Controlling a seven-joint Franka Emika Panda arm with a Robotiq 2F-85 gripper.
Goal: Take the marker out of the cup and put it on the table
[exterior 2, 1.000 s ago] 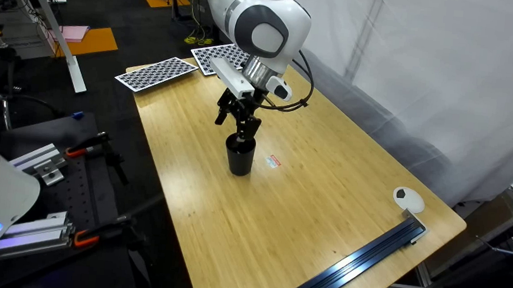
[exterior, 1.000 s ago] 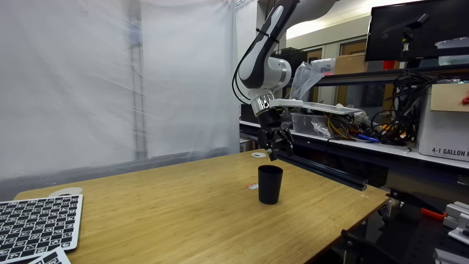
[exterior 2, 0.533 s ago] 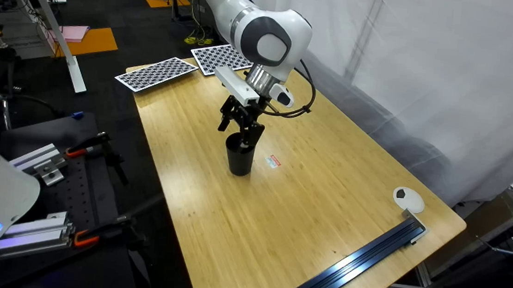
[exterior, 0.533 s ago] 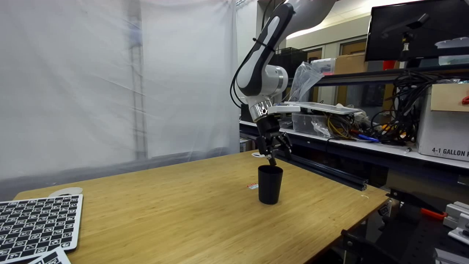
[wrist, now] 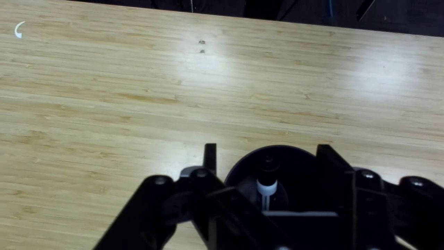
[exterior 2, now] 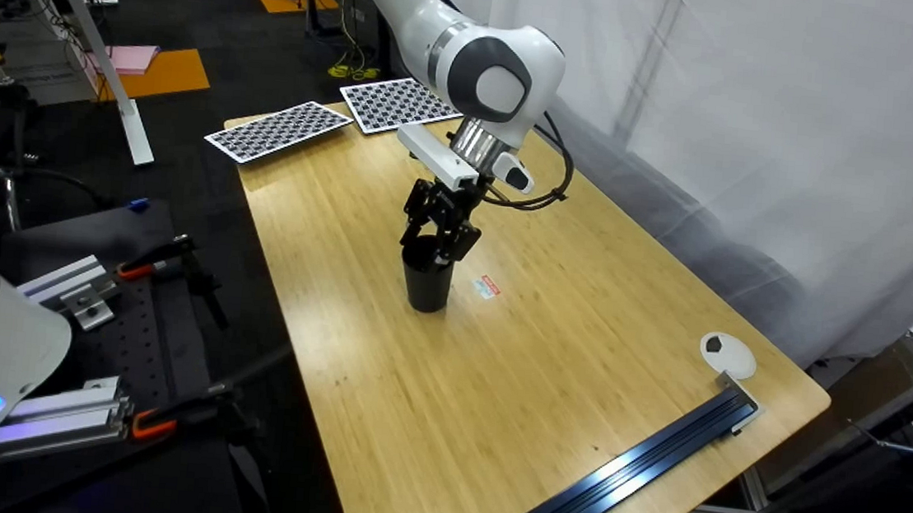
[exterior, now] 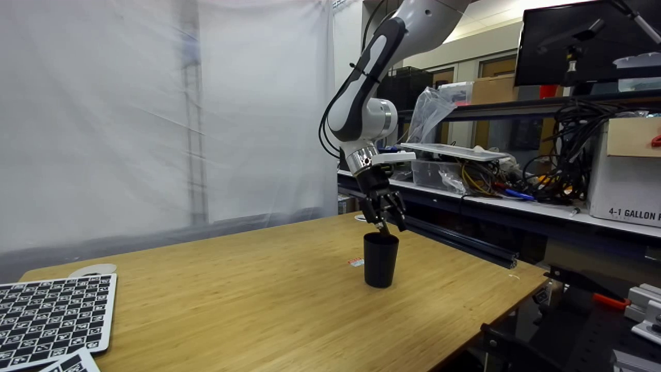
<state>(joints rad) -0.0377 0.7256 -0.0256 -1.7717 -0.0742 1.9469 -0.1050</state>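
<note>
Lower the pincer (wrist: pixel 267 154) straight down, slowly, onto the marker (wrist: pixel 267 188), with jaws to either side; likely needing some narrowing first, so as to slip both tips inside the cup (exterior: pixel 380 264) without snagging the rim. Parted wide and gripping nothing: in the wrist view, one tip just outside the rim, the other across it. Impossible to tell whether touching the cup. Inside it, seen between the jaws, only a dark end and white band of marker to be made out, at a tilt hard to judge. Once pinched, best raised well clear before being laid on the bench (exterior: pixel 248 310). Farther out: a red-and-white label (exterior 2: pixel 487 287) near the upright cup, then a dark rail (exterior 2: pixel 619 479) well apart.
</note>
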